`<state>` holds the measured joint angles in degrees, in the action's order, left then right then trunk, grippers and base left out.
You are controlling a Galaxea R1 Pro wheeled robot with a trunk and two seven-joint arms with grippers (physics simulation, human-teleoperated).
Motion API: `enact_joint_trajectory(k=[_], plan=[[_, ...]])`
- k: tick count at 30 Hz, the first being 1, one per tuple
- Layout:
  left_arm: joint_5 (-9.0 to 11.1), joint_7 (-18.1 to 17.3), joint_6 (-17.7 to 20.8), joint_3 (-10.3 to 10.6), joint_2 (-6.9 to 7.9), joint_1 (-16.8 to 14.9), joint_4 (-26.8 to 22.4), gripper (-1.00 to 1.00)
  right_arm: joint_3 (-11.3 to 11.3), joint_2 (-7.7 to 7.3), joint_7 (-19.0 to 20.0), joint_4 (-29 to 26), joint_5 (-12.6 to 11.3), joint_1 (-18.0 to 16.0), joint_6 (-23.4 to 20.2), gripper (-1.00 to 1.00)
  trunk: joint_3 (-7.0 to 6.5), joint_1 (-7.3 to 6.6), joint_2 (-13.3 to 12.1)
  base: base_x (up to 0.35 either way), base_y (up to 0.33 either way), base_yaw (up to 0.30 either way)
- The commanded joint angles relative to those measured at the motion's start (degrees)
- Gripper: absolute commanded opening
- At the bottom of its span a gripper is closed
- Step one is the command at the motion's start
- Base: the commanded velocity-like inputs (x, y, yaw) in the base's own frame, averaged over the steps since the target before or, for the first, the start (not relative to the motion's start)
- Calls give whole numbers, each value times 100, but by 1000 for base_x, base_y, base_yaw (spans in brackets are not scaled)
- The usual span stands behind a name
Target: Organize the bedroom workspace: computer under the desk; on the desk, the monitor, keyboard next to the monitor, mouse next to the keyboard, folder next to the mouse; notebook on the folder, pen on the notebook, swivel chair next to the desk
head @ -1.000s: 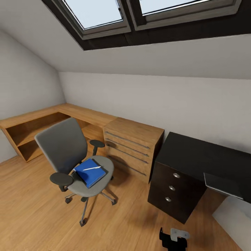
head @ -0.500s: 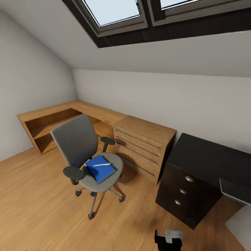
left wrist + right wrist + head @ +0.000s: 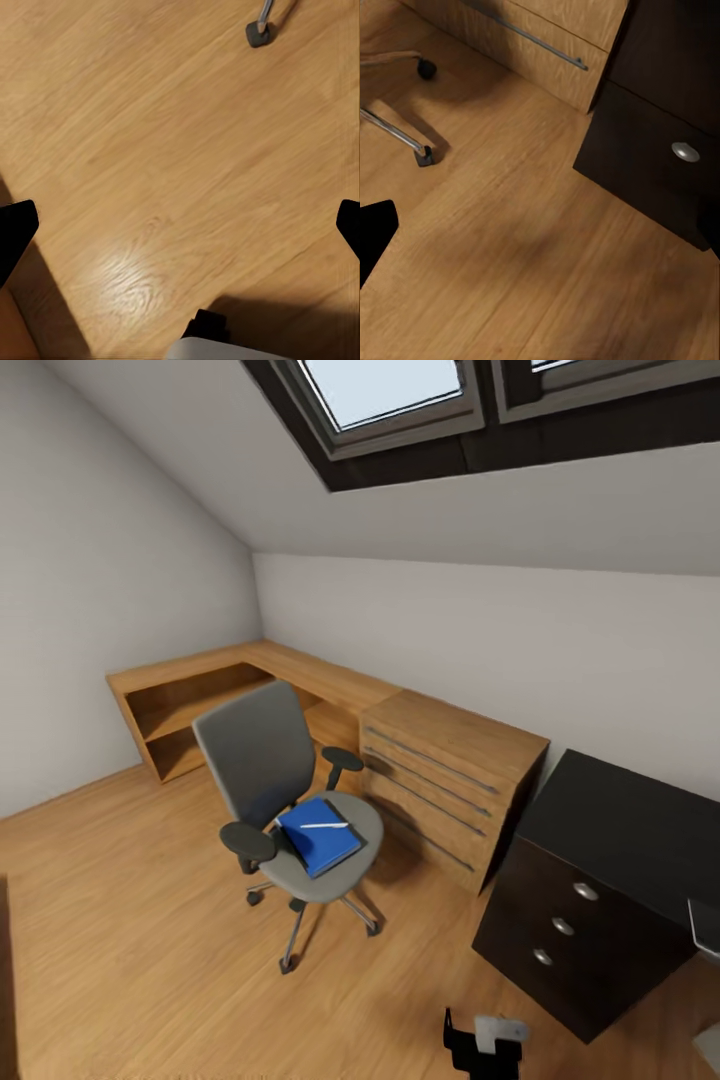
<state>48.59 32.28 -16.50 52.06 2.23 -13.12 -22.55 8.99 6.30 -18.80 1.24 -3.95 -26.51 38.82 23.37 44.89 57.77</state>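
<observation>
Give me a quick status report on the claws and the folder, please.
Both claws open, holding nothing. Folder lies on the swivel chair seat, pen on top. Bare wood floor between robot and chair, nothing in the way.

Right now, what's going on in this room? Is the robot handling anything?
Nothing is being handled. The swivel chair stands on the wood floor in front of the light-wood cabinets, apart from the black desk at the right. The blue folder lies on its seat with the white pen on top. Both wrist views look down at bare floor between open fingers.
</observation>
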Motion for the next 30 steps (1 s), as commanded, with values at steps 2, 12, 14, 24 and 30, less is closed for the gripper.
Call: enact_joint_trajectory(k=[2,12,14,24,30], plan=[[62,30,-29,45,6,-6,-9,100,50,3,-24,15,-45,7,155,100,8,0,5,0,0,264],[109,33,-42,42,12,-6,-12,100,50,11,-137,16,-63,68,515,100,10,0,5,0,0,279],[117,33,-44,16,18,-6,-9,100,53,11,-180,16,-62,75,570,100,10,0,5,33,0,285],[114,20,-33,-819,44,-6,-12,100,59,20,-486,16,-54,115,958,100,10,0,5,282,0,286],[85,9,-43,-1553,46,-6,-12,100,59,21,-502,16,-45,119,969,100,10,0,5,135,0,286]])
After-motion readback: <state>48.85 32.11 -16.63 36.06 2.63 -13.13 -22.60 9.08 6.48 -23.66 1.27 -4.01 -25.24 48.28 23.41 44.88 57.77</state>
